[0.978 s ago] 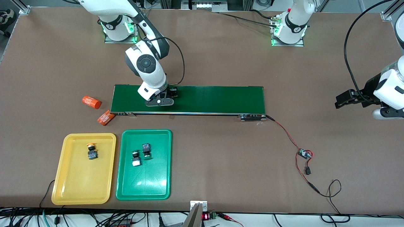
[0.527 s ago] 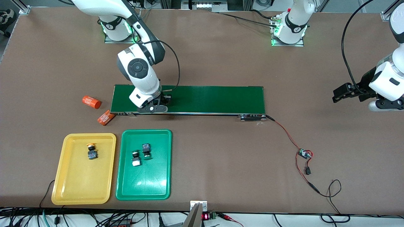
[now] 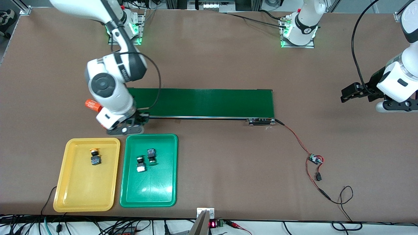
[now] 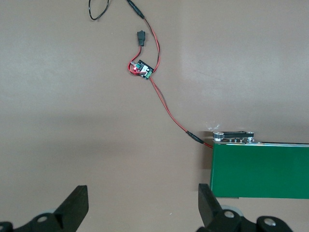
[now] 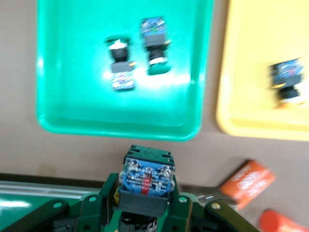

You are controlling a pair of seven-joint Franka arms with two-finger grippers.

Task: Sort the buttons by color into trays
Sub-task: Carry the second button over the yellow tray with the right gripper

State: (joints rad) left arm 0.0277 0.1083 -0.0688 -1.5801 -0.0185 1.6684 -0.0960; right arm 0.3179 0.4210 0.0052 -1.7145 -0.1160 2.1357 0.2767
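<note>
My right gripper (image 3: pixel 138 120) is shut on a button (image 5: pixel 146 176) with a blue-black boxy body. Its cap is hidden between the fingers and a speck of yellow shows at its side. It hangs over the bare strip between the dark-green belt (image 3: pixel 209 102) and the green tray (image 3: pixel 150 191). Two buttons (image 3: pixel 151 155) (image 3: pixel 140 163) lie in the green tray. One yellow-capped button (image 3: pixel 95 156) lies in the yellow tray (image 3: pixel 78 192). My left gripper (image 3: pixel 347 94) waits open and holds nothing, over bare table at the left arm's end.
An orange cylinder (image 3: pixel 92 104) lies beside the belt's end, partly covered by the right arm; an orange block (image 5: pixel 247 182) shows in the right wrist view. A red wire runs from the belt's motor end (image 3: pixel 261 121) to a small circuit board (image 3: pixel 315 159).
The right gripper closed on the button on the belt, then carried it off the belt toward the trays. The left gripper drifted slightly.
</note>
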